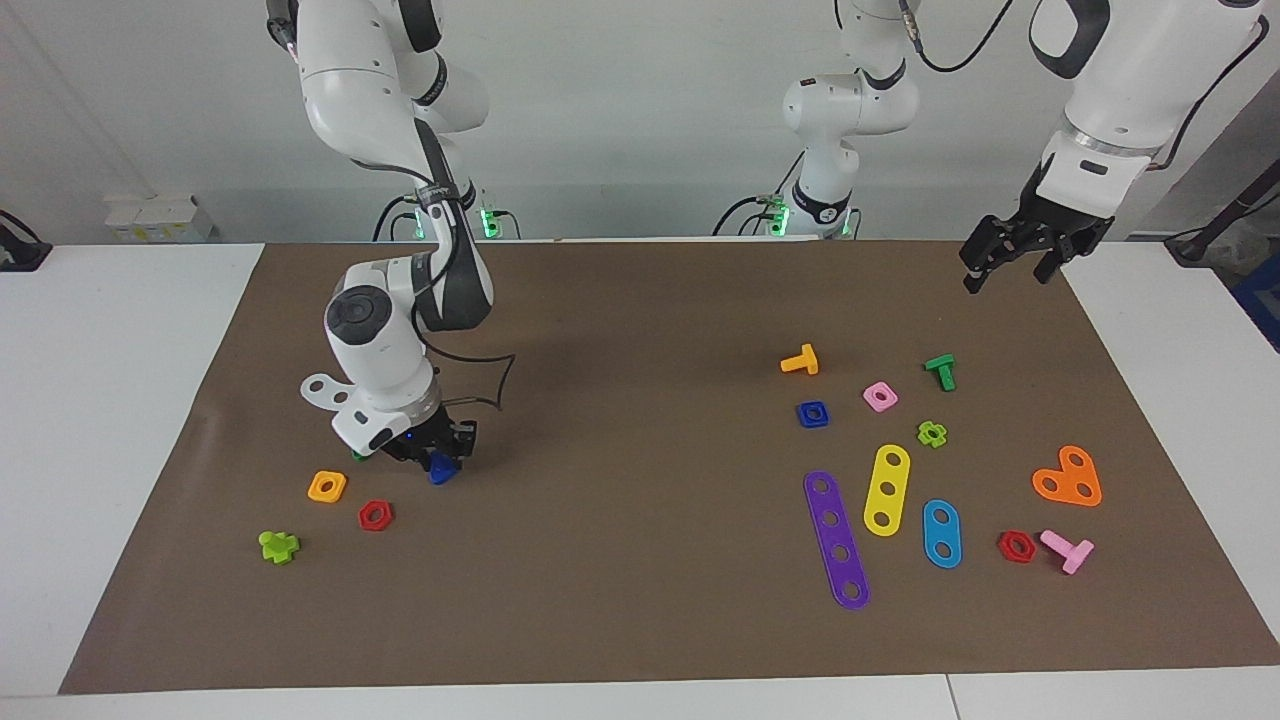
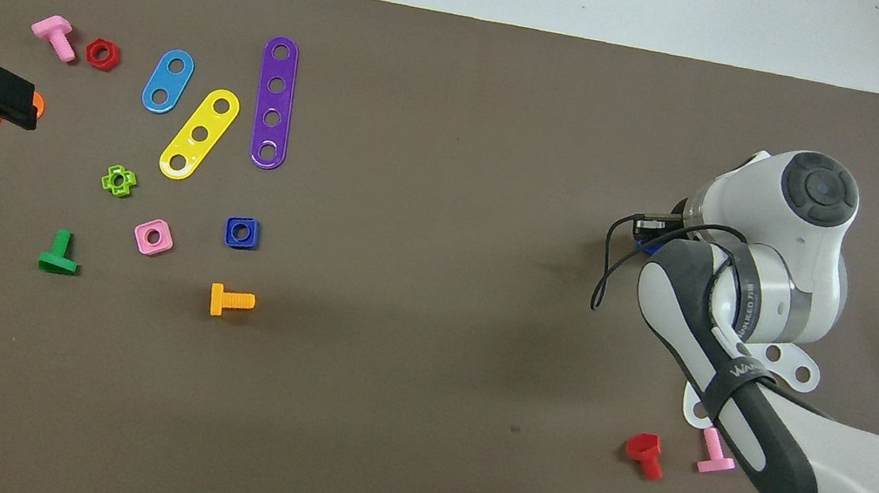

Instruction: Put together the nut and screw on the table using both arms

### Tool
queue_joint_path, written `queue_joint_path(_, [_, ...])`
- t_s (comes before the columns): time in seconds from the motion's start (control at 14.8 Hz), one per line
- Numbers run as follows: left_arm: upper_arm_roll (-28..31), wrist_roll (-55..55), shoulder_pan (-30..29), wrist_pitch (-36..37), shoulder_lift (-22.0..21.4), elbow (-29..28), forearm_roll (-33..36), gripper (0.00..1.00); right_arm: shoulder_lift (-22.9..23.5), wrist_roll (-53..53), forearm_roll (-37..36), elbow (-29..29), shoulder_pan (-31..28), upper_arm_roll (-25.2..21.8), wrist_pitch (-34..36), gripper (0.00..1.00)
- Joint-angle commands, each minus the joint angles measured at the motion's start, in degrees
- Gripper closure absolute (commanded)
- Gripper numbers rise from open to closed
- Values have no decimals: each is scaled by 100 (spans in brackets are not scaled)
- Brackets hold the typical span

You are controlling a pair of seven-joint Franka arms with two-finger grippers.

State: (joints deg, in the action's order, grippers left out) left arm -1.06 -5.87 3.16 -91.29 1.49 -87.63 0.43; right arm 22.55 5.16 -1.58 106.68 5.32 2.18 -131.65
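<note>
The screw [image 1: 441, 469] sits between the right end effector [image 1: 437, 452] fingertips — (on the mat).

Rear wall [image 1: 620, 120]: plain, pale grey-white, evenly lit, with a darker band along its foot where it meets the surface. White surface [image 1: 110, 420]: made of separate panels, a seam visible at the edge farthest from the robots in both views. Brown mat [image 1: 640, 600]: rectangular, covers most of the surface, lies flat with a slight wrinkle toward the right arm's end. Small white box [image 1: 160, 217]: stands against the wall at that same end. Green indicator lights [image 1: 490, 222]: glow at the wall's foot, with black cables [image 1: 740, 215] trailing nearby. Lighting: diffuse, soft shadows only. Dark blue item [image 1: 1262, 300]: at the frame edge, unidentifiable
</note>
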Motion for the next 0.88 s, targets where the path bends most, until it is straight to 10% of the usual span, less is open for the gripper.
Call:
queue_joint_path(0.0, [36,244,176,-143,-325,-508,2,0,-180,-155,-202,81,-14,20,-1,100])
queue_joint_path(0.81, [36,-20,941,-2082,562,-1517,-262,0,-532,3175,-202,-51,1963,28,298,100])
